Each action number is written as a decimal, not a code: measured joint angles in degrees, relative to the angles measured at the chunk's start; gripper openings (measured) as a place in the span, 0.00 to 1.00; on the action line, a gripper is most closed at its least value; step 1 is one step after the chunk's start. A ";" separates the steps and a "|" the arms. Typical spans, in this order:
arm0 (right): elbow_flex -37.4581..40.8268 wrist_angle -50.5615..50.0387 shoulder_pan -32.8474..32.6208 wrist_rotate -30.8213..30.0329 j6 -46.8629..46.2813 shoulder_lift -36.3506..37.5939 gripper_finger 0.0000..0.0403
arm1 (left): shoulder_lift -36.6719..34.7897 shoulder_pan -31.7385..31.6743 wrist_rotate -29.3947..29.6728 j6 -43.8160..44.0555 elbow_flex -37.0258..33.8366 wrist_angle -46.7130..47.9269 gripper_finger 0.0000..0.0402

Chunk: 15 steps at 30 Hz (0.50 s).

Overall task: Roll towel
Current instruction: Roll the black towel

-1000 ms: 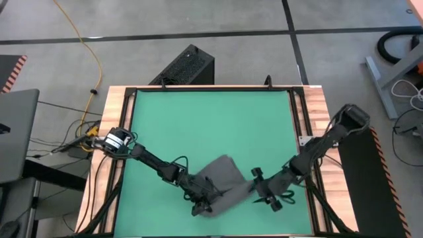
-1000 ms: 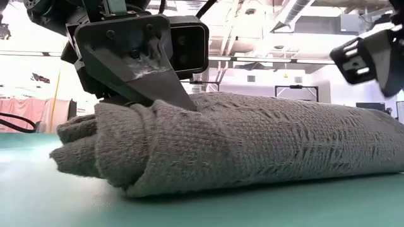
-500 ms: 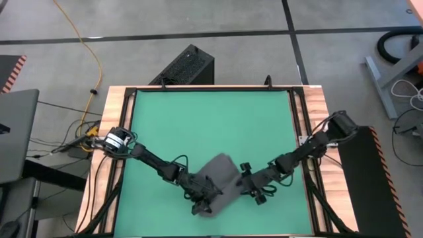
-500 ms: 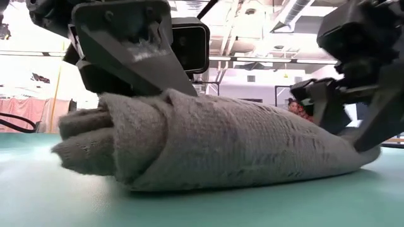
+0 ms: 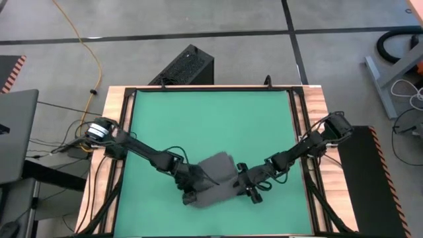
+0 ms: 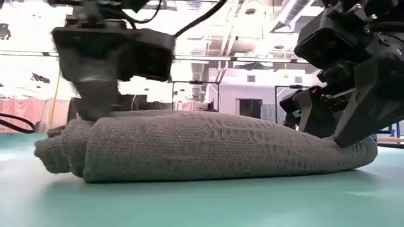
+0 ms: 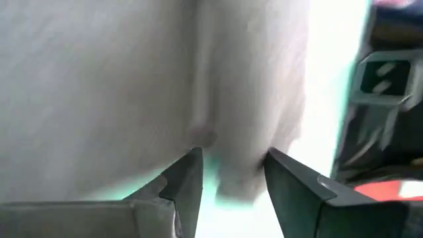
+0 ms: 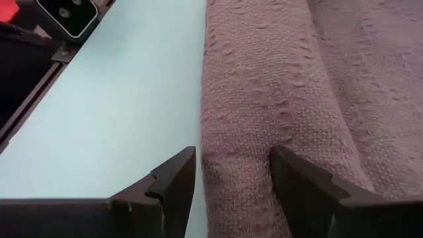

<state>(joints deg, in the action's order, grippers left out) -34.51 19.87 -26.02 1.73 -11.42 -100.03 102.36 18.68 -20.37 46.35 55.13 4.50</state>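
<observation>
Right wrist view: the right gripper's fingers (image 8: pixel 173 182) were spread apart, one fold of the rolled towel (image 8: pixel 277 99) lying between them, not clamped. The left gripper (image 7: pixel 228 175) was parted at the roll's other end, nothing seen gripped. The roll was laid on the teal mat (image 5: pixel 198 119) near the worktop's (image 5: pixel 112 109) front edge.
</observation>
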 joint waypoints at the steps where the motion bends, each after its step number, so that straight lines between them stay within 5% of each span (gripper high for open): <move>1: 0.04 0.19 0.00 0.23 -0.36 -0.02 0.55 | -1.02 0.12 0.49 0.02 0.00 3.50 0.37; 9: 0.19 0.75 0.00 1.03 -2.07 -0.07 0.55 | -8.37 5.38 13.90 2.05 0.02 15.34 0.36; 15: 0.25 1.30 0.43 1.36 -5.03 -0.09 0.55 | -8.87 12.99 37.32 -6.80 0.15 -5.05 0.36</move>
<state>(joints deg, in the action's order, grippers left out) -34.26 21.17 -25.59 3.09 -16.45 -100.12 93.50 31.67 16.96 39.56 55.28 -0.55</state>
